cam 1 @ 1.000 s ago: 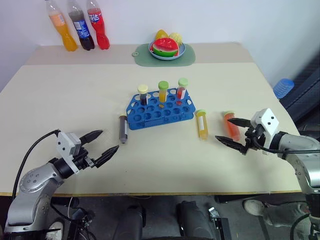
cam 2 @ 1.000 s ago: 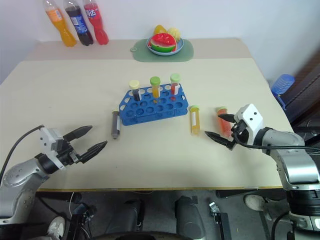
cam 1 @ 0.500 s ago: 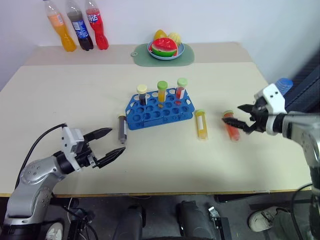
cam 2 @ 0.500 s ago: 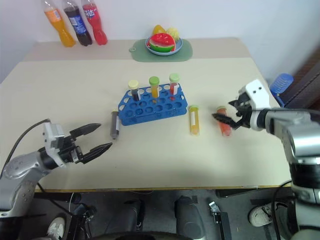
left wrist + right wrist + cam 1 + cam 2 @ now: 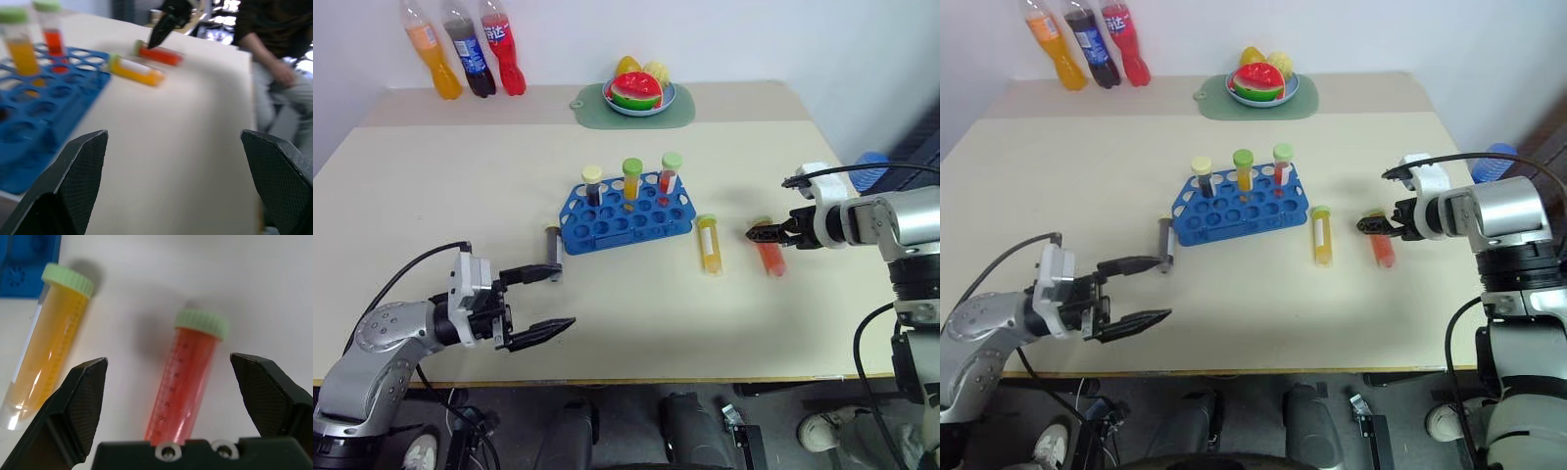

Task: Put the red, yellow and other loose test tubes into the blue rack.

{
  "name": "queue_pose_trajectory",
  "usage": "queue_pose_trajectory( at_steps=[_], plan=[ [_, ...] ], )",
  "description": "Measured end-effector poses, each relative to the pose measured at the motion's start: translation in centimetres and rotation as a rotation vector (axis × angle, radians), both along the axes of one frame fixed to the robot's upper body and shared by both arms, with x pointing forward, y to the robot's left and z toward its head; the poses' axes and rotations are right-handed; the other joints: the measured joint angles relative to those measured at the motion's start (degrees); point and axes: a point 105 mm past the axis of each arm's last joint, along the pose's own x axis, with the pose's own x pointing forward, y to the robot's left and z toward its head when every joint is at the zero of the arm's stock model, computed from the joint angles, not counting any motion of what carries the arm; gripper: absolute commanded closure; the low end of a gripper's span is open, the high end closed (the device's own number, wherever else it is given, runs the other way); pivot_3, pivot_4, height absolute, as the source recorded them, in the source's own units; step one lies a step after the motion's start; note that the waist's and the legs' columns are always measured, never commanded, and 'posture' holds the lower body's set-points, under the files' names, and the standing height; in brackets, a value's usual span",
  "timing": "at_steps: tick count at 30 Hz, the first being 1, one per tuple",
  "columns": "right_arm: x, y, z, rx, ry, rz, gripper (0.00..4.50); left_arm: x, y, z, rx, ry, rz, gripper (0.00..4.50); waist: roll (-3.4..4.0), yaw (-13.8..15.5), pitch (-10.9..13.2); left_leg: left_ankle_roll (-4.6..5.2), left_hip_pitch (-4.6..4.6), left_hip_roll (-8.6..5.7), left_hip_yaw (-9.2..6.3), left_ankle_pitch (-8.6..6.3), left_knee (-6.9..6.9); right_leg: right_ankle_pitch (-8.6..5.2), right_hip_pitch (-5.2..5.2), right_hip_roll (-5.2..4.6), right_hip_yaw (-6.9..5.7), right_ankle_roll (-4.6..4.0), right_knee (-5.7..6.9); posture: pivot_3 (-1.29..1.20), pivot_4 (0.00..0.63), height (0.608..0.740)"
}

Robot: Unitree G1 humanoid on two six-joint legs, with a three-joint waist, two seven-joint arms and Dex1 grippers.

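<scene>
step: lining up my right gripper (image 5: 166, 382) on the red tube (image 5: 188, 377); nothing picked yet
right gripper: jaws wide, empty, poised over the red tube with one finger on either side of it, not touching
left gripper: my left gripper (image 5: 536, 304) is wide open, empty, hanging near the table's front edge, tips toward the grey tube (image 5: 552, 251)
red tube: lying flat on the table (image 5: 431, 196), right of the yellow tube (image 5: 709, 244), green cap toward the rack
yellow tube: flat, just right of the blue rack (image 5: 625, 217)
grey tube: flat, just off the rack's left end
rack: three capped tubes already upright in the back row, front holes free
next: I'd drop straight down and close mid-body; round tube may roll, so keep it centred
</scene>
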Motion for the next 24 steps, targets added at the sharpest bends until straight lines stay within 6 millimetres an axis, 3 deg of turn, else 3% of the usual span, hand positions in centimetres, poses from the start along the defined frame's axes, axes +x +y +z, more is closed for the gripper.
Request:
queue_pose_trajectory(
  at_steps=[8, 11, 16, 17, 24],
  plan=[
    [1.0, 0.0, -0.9, 0.041, 0.085, -0.092, 0.08, -0.5, -0.3, -0.4, -0.032, 0.015, 0.023, 0.01, 0.03, -0.01, 0.02, 0.01, 0.01, 0.0, 0.03, 0.0, 0.01, 0.0, 0.01, -0.01, 0.0, 0.0, 0.0, 0.0, 0.15, 0.74],
    [1.2, -0.2, -1.2, 0.003, 0.095, -0.09, 0.89, -0.6, -0.3, -0.5, -0.034, 0.02, 0.033, 0.0, 0.02, -0.01, 0.01, 0.01, 0.03, 0.0, 0.02, 0.0, 0.02, 0.0, 0.03, 0.0, 0.0, 0.0, -0.01, 0.0, 0.15, 0.74],
    [1.4, -0.7, -1.5, -0.099, 0.072, -0.037, 3.39, -0.7, -0.2, -0.8, -0.043, 0.029, 0.053, 0.0, 0.01, -0.1, 0.0, 0.01, 0.06, 0.01, 0.02, -0.01, 0.02, 0.0, 0.04, 0.02, 0.0, 0.0, 0.0, 0.0, 0.15, 0.74],
    [1.4, -0.8, -1.6, -0.119, 0.058, -0.017, 3.62, -0.8, -0.2, -0.7, -0.043, 0.027, 0.055, 0.0, -0.01, -0.09, -0.01, 0.01, 0.06, 0.02, 0.0, -0.01, 0.02, 0.0, 0.04, 0.03, 0.0, 0.0, 0.0, 0.0, 0.15, 0.74],
    [0.8, -0.8, -2.5, -0.299, -0.127, 0.235, 3.71, -0.7, -0.1, -0.7, -0.07, 0.022, 0.086, 0.0, -0.28, 0.11, -0.17, 0.01, 0.16, 0.01, -0.03, -0.01, 0.12, 0.01, 0.32, 0.01, -0.03, 0.02, -0.15, 0.0, 0.15, 0.74]
  ],
)
